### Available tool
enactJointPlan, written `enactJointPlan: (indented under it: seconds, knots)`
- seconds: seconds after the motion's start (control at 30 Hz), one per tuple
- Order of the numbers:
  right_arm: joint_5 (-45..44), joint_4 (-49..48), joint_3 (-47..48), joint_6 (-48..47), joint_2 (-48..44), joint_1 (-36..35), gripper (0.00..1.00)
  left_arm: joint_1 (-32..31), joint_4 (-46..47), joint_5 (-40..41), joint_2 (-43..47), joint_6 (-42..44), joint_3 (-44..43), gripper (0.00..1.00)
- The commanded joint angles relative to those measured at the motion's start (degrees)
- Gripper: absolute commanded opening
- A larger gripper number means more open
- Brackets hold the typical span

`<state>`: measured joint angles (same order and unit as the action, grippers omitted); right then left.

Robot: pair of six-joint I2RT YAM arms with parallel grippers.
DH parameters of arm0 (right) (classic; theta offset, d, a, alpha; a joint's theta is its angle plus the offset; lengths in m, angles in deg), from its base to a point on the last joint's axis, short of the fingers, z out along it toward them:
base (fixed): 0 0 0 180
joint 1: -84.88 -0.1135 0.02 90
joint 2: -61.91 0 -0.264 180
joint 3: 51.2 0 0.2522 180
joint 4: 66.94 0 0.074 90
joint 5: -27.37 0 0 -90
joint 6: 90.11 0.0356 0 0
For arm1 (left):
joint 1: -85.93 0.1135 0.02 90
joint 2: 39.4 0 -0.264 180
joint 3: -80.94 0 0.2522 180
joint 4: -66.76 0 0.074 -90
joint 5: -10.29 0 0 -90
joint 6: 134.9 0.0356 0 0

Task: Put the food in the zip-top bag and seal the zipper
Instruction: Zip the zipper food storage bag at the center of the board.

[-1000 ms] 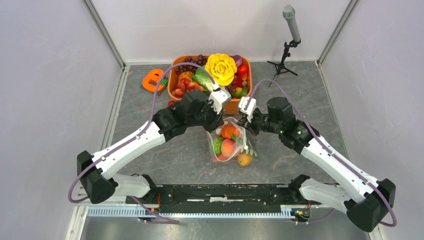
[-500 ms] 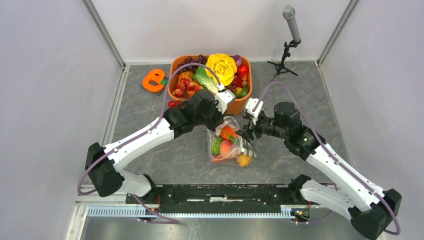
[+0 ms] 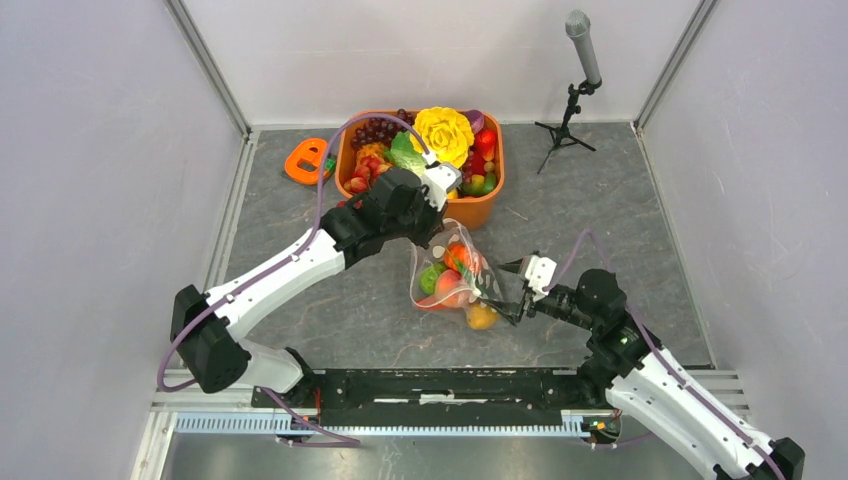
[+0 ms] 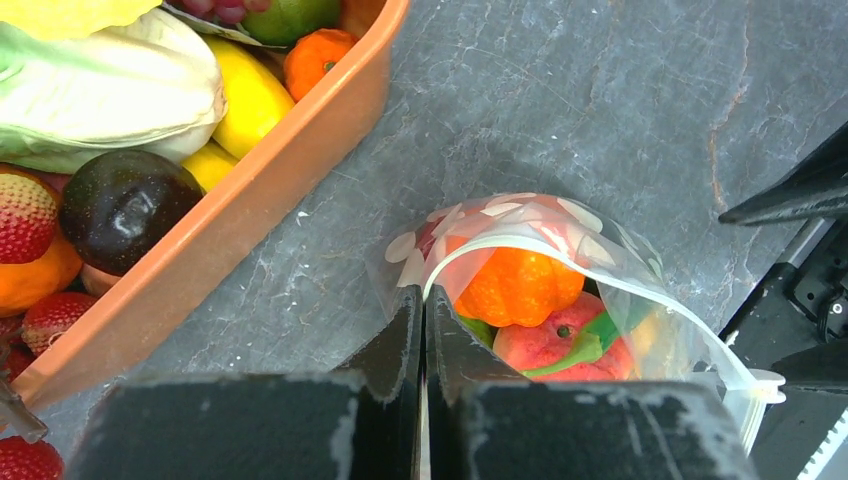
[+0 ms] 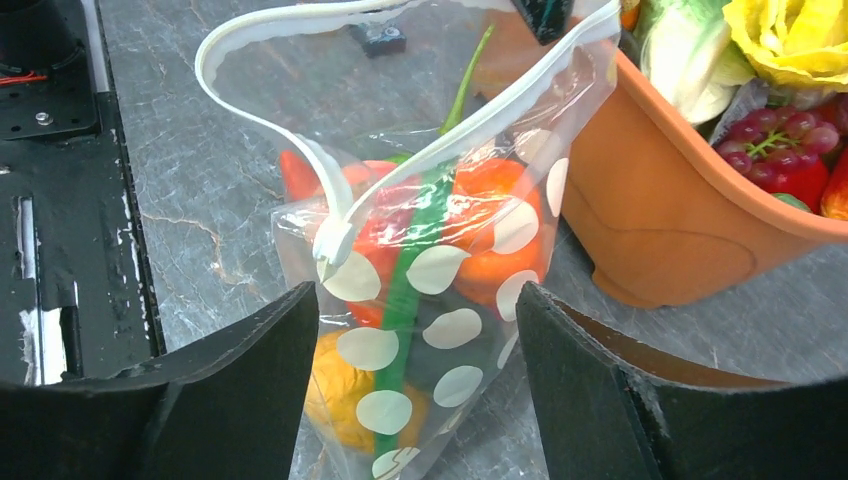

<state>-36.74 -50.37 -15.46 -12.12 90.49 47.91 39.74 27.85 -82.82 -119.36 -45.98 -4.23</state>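
Observation:
The zip-top bag (image 3: pixel 450 275), clear with white dots, stands on the grey table in front of the orange tub (image 3: pixel 470 212). Inside it lies food: an orange pumpkin (image 4: pixel 515 285), a peach (image 4: pixel 545 345), green pieces and a yellow fruit (image 5: pixel 345 395). Its zipper (image 5: pixel 262 30) is a white strip, and the mouth gapes. My left gripper (image 4: pixel 422 300) is shut on the bag's far mouth edge, where the strip (image 4: pixel 600 270) runs out from between the jaws. My right gripper (image 5: pixel 418 295) stands open on the near right of the bag (image 5: pixel 430 290), not touching it.
The tub (image 4: pixel 280 160) is heaped with more toy fruit, a yellow flower (image 3: pixel 442 135) and grapes. An orange object (image 3: pixel 308 160) lies left of it. A microphone stand (image 3: pixel 575 100) is at the back right. Walls close in both sides.
My right gripper opened, let go of the bag and drew back toward the near right. My left gripper shut on the bag's mouth edge. The bag shifted slightly.

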Motion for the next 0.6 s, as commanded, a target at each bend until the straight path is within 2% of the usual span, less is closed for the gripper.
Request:
enactJointPlan:
  seconds: [0.0,0.13,0.3,0.43,0.57]
  knots:
    - [2.8,-13.9,-4.0,1.1,0.7,0.1,0.76,0.8,3.0,-0.4,0.4,-2.4,-1.9,0.02]
    - [4.7,-19.5,-6.1,2.2,4.1,0.0,0.68,1.5,3.0,-1.0,0.3,-2.9,-1.8,0.02]
    - [6.8,-31.3,-12.0,4.6,2.0,-0.3,0.60,1.9,3.1,-1.2,0.5,-3.3,-1.8,0.02]
    - [8.9,-31.3,-12.0,4.4,1.0,-0.8,0.60,2.3,3.2,-1.6,0.3,-3.9,-2.0,0.02]
    - [6.4,-31.6,-12.4,3.9,1.1,-2.2,0.61,2.6,3.3,-2.2,0.2,-4.8,-2.2,0.02]
